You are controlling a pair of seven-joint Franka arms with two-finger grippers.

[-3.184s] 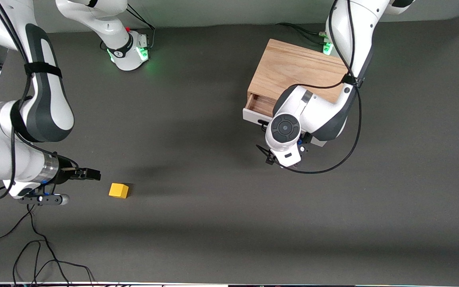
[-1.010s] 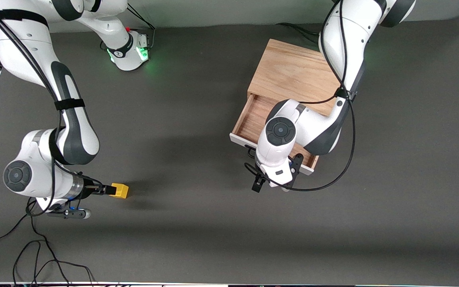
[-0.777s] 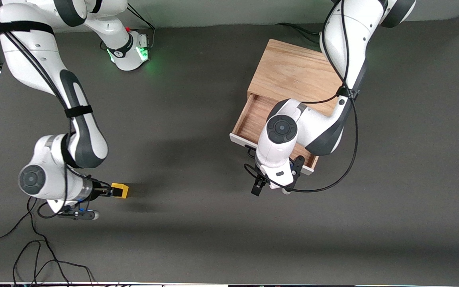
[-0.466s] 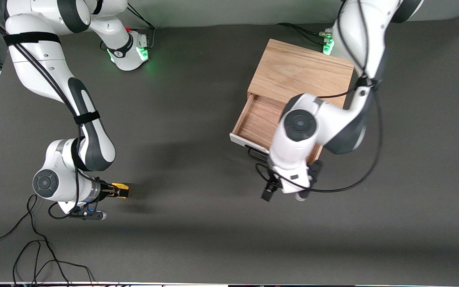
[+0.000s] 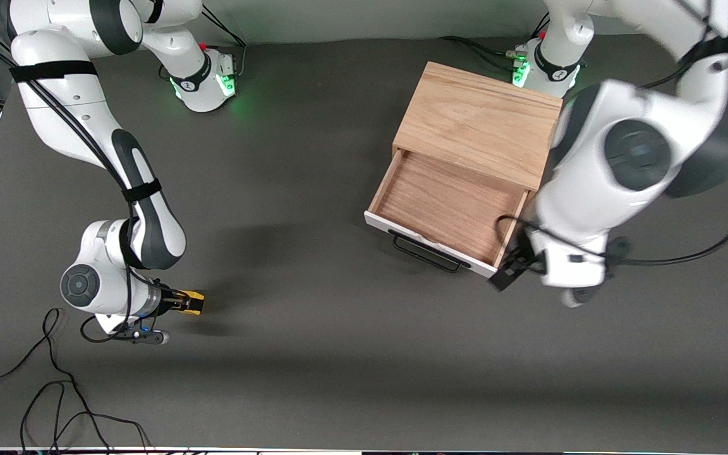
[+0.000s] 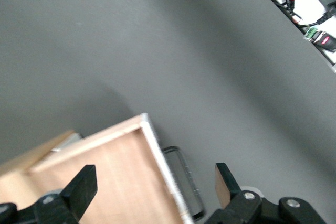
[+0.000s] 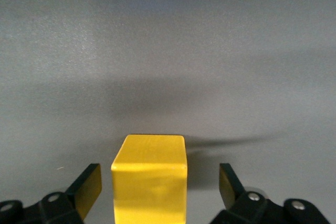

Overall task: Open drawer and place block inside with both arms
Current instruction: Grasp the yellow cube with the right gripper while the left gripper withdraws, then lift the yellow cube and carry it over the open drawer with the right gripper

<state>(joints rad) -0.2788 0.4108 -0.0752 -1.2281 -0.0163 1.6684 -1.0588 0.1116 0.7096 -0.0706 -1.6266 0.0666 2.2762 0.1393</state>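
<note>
The drawer [image 5: 446,205] stands pulled out of the light-oak cabinet [image 5: 481,126], its tray bare, with the white front panel [image 5: 424,240] and black handle [image 5: 426,253] facing the front camera. My left gripper [image 5: 563,262] is open and empty, up over the drawer's front corner at the left arm's end; the left wrist view shows that corner [image 6: 152,145] and the handle [image 6: 184,182] between its spread fingers [image 6: 84,184]. The yellow block [image 5: 195,302] sits on the table. My right gripper [image 5: 177,302] is low and open around the block [image 7: 149,179], with a gap on each side.
The table is a dark grey mat [image 5: 339,354]. Loose black cables [image 5: 54,392] lie near its front corner at the right arm's end. The arm bases [image 5: 206,79] glow green along the back edge.
My left gripper has left the handle and swung up toward the left arm's end; the drawer stays pulled out. My right gripper has come down so its fingers flank the block.
</note>
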